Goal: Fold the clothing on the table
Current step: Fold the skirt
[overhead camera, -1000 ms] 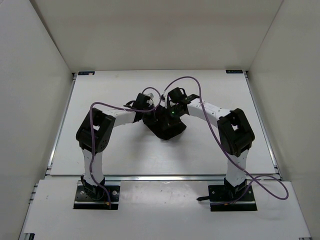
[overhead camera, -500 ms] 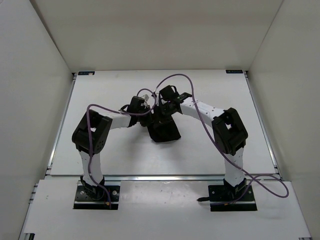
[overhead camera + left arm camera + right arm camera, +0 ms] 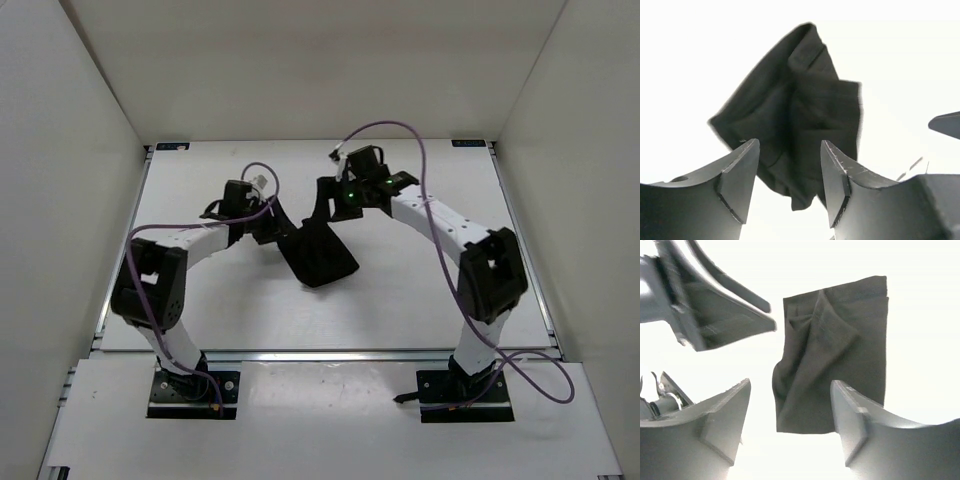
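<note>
1. The table (image 3: 420, 300) fills the middle of the top view – white and bare apart from one garment.
2. The clothing (image 3: 320, 255) lies flat on the table at the centre of the frame. It sits just below and between the two grippers and touches neither. It is a compact dark bundle, roughly rectangular. In the right wrist view its right and lower edges are straight, and a rumpled ridge of layers runs down its left half.
3. The left gripper (image 3: 789, 150) is at the upper left of the clothing in the top view. Its jaws stand well apart and grip nothing; in its wrist view the cloth lies on the table beyond them.
4. The right gripper (image 3: 790, 390) is just above the clothing in the top view. Its jaws are likewise spread wide and empty, with the cloth showing in the gap but lying beyond the fingers.
5. Step in hand, as I judge it: a fold is laid down and both arms are free of the cloth – a pause between folds, or near the end.
6. Next move, as I judge it: either flatten the rumpled ridge or pinch one edge for a further fold. The fabric is thin and floppy, so the jaws would need to come down onto the table and catch every layer at an edge, or the stack may slide open.
</note>
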### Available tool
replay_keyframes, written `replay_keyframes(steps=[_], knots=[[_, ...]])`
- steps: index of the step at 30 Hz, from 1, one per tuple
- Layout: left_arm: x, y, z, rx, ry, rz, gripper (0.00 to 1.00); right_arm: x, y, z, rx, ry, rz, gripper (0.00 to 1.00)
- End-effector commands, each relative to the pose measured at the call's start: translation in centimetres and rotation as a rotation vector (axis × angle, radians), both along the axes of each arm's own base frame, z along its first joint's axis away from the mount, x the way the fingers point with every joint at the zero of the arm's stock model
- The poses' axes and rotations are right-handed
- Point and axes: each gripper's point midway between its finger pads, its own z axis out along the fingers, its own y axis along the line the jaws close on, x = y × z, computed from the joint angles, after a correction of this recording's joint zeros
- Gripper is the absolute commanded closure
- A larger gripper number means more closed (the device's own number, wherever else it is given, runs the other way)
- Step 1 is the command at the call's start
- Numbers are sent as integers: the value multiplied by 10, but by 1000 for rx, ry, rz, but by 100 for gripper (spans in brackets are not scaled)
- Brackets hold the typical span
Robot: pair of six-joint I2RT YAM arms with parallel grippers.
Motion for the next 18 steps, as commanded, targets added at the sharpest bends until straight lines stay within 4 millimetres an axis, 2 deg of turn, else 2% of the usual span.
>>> replay_keyframes(steps=[1, 2, 3, 5, 6, 8, 9, 10, 12, 13, 14, 16, 18], knots=[[6, 30, 40, -15, -92, 45, 37, 12, -26, 27, 47, -91, -83, 42], [7, 36, 41, -5, -102, 56, 37, 10, -33, 18, 38, -63, -100, 47], [5, 38, 42, 10, -100, 59, 38, 8, -33, 17, 45, -61, -98, 49], [0, 42, 34, 35, -78, 54, 40, -2, -38, -2, 16, -33, -96, 51], [-5, 40, 31, 41, -66, 49, 41, -2, -38, -5, 9, -39, -92, 54], [-19, 37, 21, 30, -37, 50, 48, -12, -33, -23, -21, -20, -62, 61], [-21, 33, 25, 16, -53, 42, 51, -13, -33, -30, -27, -3, -57, 64], [-28, 30, 21, 11, -47, 38, 55, -13, -31, -41, -41, 18, -51, 71], [-38, 24, 18, 12, -37, 26, 70, -16, -24, -53, -46, 48, -30, 74], [-41, 23, 17, 19, -33, 22, 73, -16, -20, -64, -55, 62, -16, 75], [-48, 17, 16, 23, -30, -3, 77, -13, -16, -62, -52, 51, -7, 76], [-54, 13, 12, 20, -10, -10, 82, -8, -6, -72, -63, 57, 16, 75], [-60, 8, 11, 5, 0, -16, 87, 2, 5, -68, -67, 21, 39, 72]])
